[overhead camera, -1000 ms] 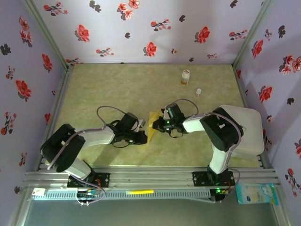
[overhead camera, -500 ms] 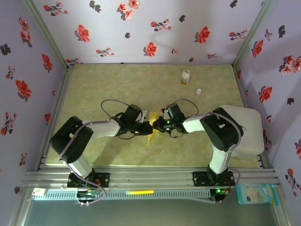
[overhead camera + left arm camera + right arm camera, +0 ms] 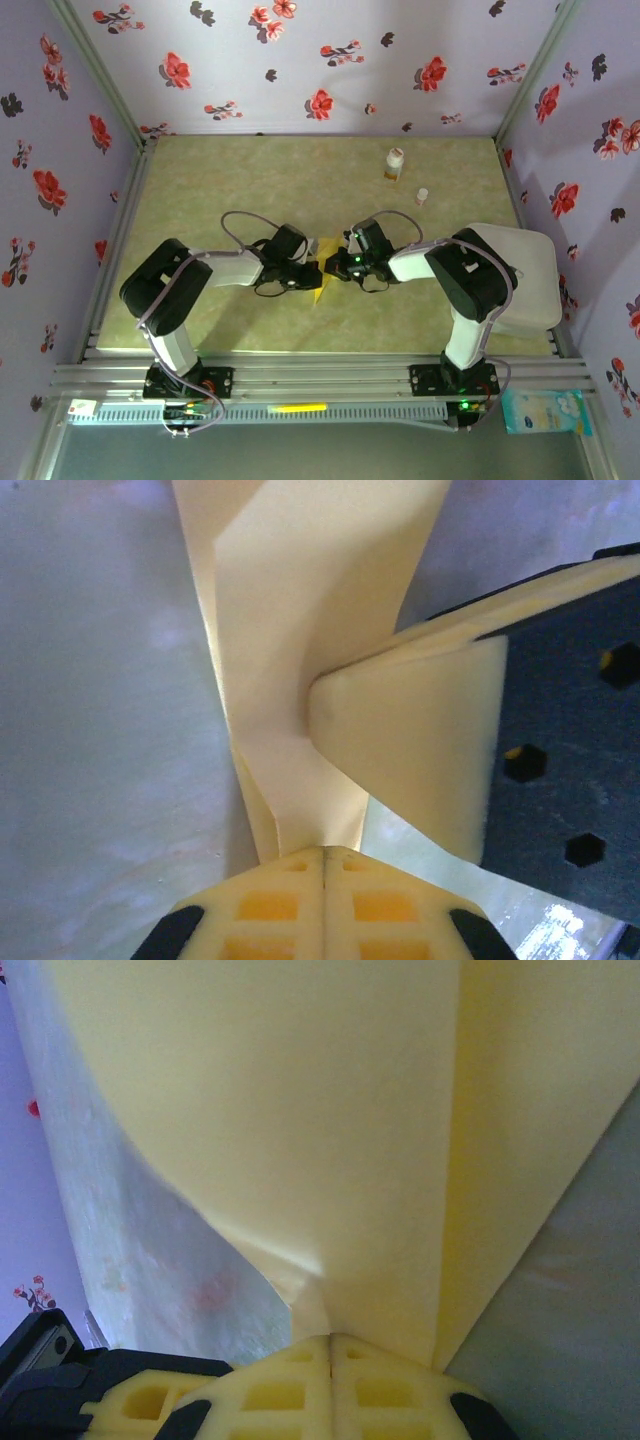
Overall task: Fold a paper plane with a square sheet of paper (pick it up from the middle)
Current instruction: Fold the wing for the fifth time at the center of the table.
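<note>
Tearing is the likeliest trouble: the left claw (image 3: 325, 860) and right claw (image 3: 331, 1342) are each pinched shut on the thin, mustard-yellow, partly folded sheet of paper (image 3: 300, 590), held between them at the middle of the mottled green bench (image 3: 250, 180). Pulling apart could rip it, and twisting could crumple its sharp creases. Paper looks matte, limp and layered; claw pads (image 3: 410, 750) are pale, soft-looking blocks.

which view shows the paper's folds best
Left wrist: the square sheet of paper shows its creases and layers up close, pinched in the left end effector. Right wrist gives mostly a smooth curved face; top external, a yellow sliver.
</note>
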